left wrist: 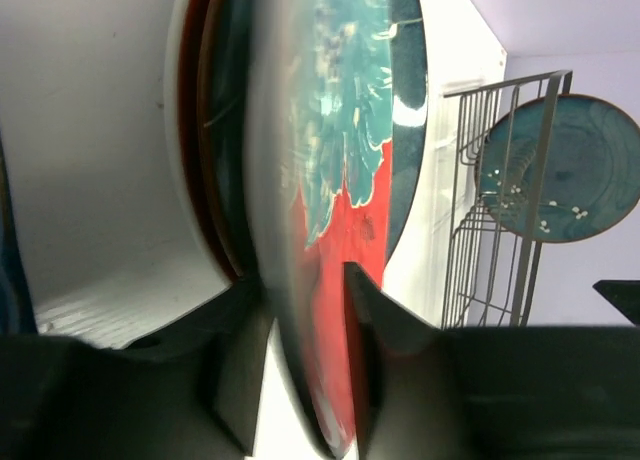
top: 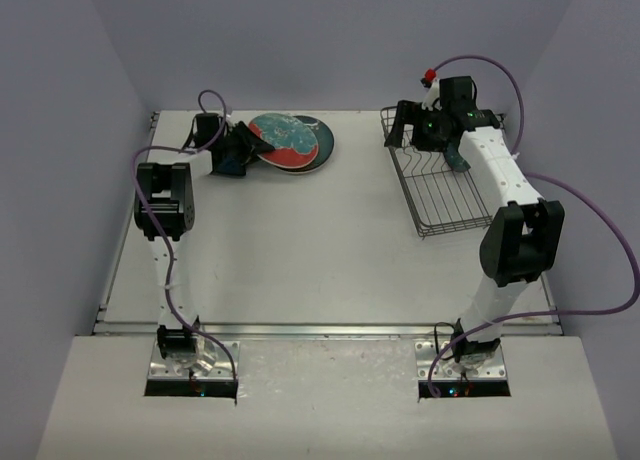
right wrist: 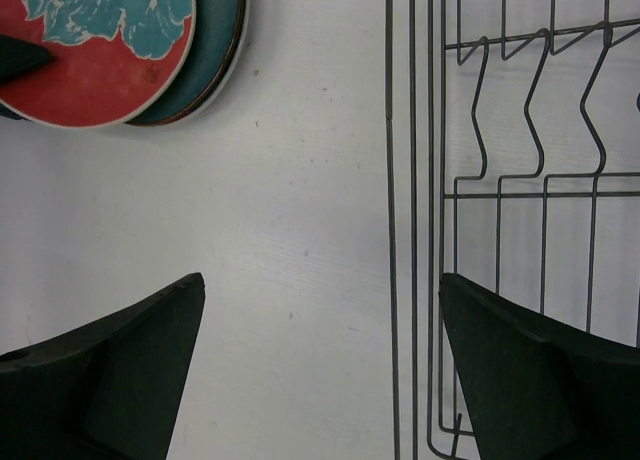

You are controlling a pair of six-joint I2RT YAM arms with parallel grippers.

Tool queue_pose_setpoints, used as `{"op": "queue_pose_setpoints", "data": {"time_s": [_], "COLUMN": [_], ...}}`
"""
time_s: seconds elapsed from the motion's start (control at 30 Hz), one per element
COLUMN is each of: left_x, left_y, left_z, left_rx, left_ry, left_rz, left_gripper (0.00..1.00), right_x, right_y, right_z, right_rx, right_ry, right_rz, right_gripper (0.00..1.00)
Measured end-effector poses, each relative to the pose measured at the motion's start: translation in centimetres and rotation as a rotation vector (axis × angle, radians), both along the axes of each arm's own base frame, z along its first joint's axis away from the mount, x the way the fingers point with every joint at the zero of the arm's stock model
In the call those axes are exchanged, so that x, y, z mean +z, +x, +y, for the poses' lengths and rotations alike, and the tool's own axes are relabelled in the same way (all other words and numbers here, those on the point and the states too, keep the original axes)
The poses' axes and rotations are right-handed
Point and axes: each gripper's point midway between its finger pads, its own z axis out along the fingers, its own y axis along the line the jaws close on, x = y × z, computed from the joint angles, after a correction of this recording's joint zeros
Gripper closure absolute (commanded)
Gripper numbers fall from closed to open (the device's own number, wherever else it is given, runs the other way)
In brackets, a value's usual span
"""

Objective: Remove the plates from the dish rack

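Even light, blurry near plate

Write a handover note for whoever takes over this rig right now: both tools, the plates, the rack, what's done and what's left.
Left tool: opening around the rim of the red plate, which lies on top of the stack at the far left of the table.
Right tool: open, empty, over the left edge of the rack.
Rack: far right, with one teal plate standing upright in it.
Done: the red plate and those under it are out.
Left: release the red plate, then likely have the right tool lift out the teal plate.
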Motion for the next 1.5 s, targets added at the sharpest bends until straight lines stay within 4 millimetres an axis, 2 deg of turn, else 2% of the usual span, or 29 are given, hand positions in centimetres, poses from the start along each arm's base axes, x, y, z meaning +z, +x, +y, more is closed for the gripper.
{"op": "queue_pose_setpoints", "data": {"time_s": [0.1, 0.27, 0.57, 0.7, 0.9, 1.03, 1.23, 1.37, 1.5], "left_x": [0.7, 1.9, 0.7, 0.6, 0.5, 0.6, -0.4, -1.3, -0.5], "left_y": [0.7, 1.8, 0.6, 0.5, 1.1, 1.4, 0.3, -0.7, -0.4], "left_z": [0.1, -0.7, -3.5, -3.6, -3.0, -2.6, -2.4, -2.0, -2.2], "left_rx": [0.001, -0.008, -0.065, -0.068, -0.039, 0.012, 0.051, 0.051, 0.052], "left_ry": [0.042, 0.143, 0.240, 0.254, 0.314, 0.416, 0.601, 0.655, 0.654], "left_rz": [-0.022, -0.077, -0.045, -0.042, -0.054, -0.057, -0.015, 0.032, 0.029], "left_gripper": [0.64, 0.48, 0.10, 0.00, 0.00, 0.00, 0.00, 0.00, 0.00], "right_x": [0.0, -0.1, -0.4, -0.4, -0.4, -0.5, -0.5, -0.5, -0.5], "right_y": [-0.1, -0.2, -0.5, -0.6, -0.7, -0.6, -0.6, -0.5, -0.5], "right_z": [0.0, 0.0, 0.0, 0.0, 0.0, -0.1, -0.2, -0.3, -0.5], "right_rx": [0.000, 0.001, 0.002, 0.004, 0.003, -0.002, -0.007, -0.010, -0.014], "right_ry": [0.001, 0.001, -0.001, 0.002, 0.000, -0.004, -0.011, -0.017, -0.023], "right_rz": [0.003, 0.011, 0.027, 0.031, 0.033, 0.033, 0.032, 0.030, 0.029], "right_gripper": [0.01, 0.01, 0.01, 0.01, 0.01, 0.01, 0.01, 0.01, 0.01]}}
